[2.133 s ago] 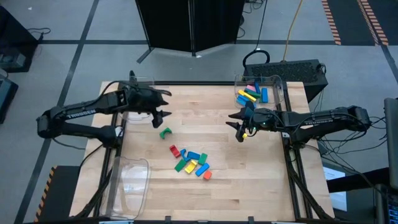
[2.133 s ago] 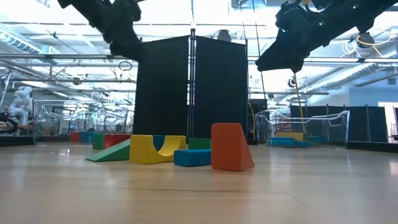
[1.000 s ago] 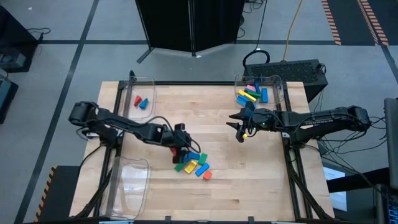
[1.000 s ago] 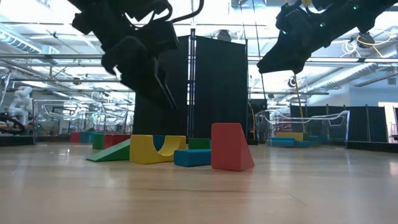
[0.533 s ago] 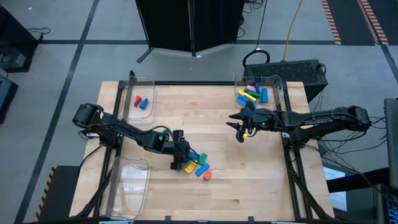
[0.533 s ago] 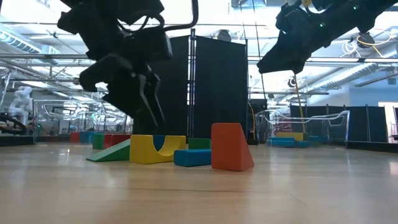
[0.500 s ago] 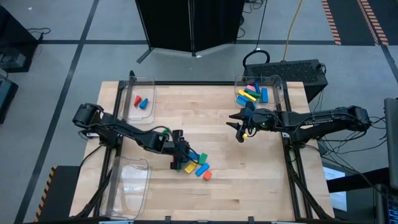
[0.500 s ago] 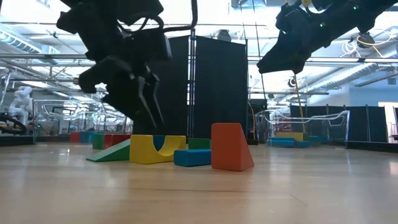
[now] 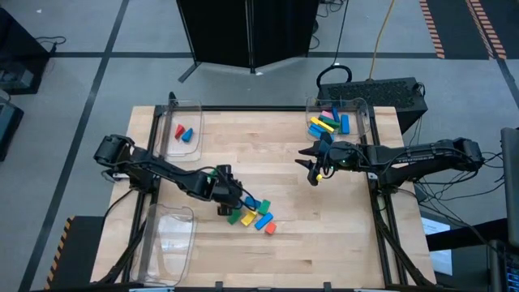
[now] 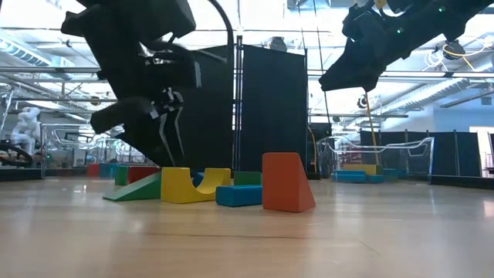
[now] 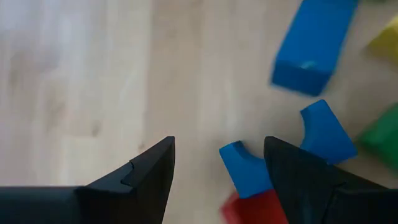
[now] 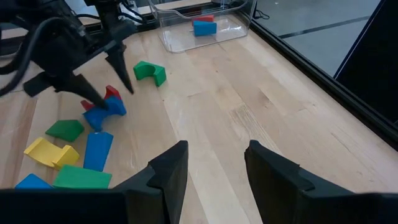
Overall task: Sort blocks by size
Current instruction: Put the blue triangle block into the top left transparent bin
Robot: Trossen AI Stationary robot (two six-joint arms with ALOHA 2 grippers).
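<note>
Several small blocks (image 9: 253, 212) lie loose near the table's middle, toward its near edge. My left gripper (image 11: 219, 149) is open and slants down over the left end of this pile. A blue arch block (image 11: 244, 169) and a red block (image 11: 249, 208) lie between and under its fingers, as the right wrist view also shows (image 12: 109, 102). A green arch block (image 12: 149, 71) lies apart, beyond them. My right gripper (image 12: 214, 152) hangs open and holds nothing, above the table's right half (image 9: 312, 170). My left gripper has one finger (image 11: 298, 171) across the middle of the blue arch block, whose two ends (image 11: 323, 130) show on either side of it. The finger hides that spot, so I cannot tell whether it touches. The arch lies on the table.
A clear bin (image 9: 182, 130) at the far left holds a red and a blue block. A clear bin (image 9: 336, 122) at the far right holds several longer blocks. Another clear bin (image 9: 170, 235) stands at the near left. A blue bar (image 11: 314, 43) lies just beyond the arch.
My left gripper has come down onto the left end of the pile, shifting a little toward the table's right and near edges and tipping more steeply downward. Its fingers have stayed open.
</note>
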